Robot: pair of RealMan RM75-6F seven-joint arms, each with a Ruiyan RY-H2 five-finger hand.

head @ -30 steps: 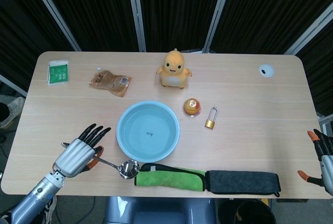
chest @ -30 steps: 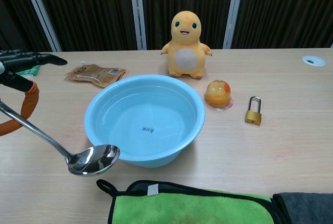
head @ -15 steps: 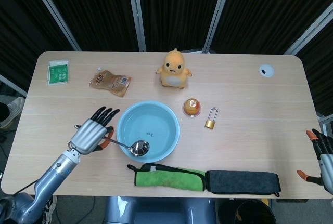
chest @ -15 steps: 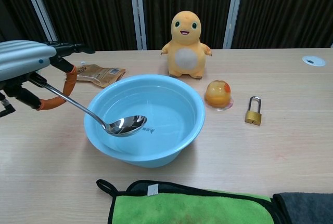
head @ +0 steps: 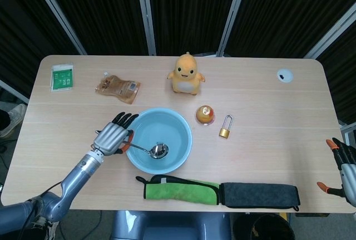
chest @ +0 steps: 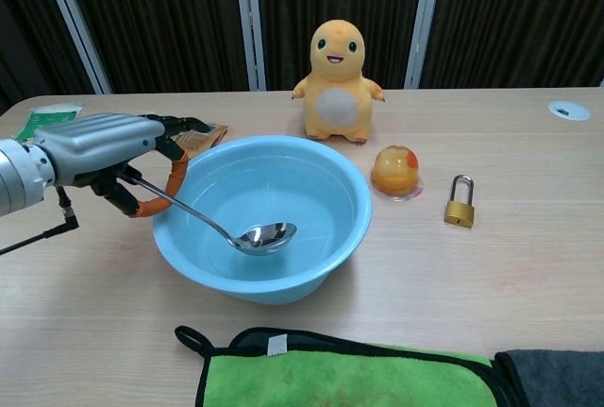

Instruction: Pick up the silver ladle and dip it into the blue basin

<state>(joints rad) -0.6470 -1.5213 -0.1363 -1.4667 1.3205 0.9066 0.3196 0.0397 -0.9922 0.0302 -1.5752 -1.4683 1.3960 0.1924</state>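
Observation:
My left hand (head: 113, 137) (chest: 102, 147) holds the silver ladle (head: 151, 150) (chest: 247, 233) by its metal handle just left of the blue basin (head: 179, 130) (chest: 330, 176). The ladle's shaft slants down over the basin's left rim, and its bowl sits inside the basin, near the middle. My right hand (head: 342, 165) shows only at the right edge of the head view, off the table, fingers apart and holding nothing.
Behind the basin stands an orange dinosaur toy (head: 186, 74) (chest: 338, 82); to the basin's right are an orange jelly cup (head: 205, 114) (chest: 395, 171) and a brass padlock (head: 225, 128) (chest: 459, 204). A snack pouch (head: 117, 88) and a green packet (head: 62, 77) lie at back left. Green cloth (head: 181, 189) and dark cloth (head: 258, 195) line the front edge.
My left hand carried the ladle from the table's front left down, back and to the right, over the basin's rim. The ladle's bowl went from beside the green cloth into the basin.

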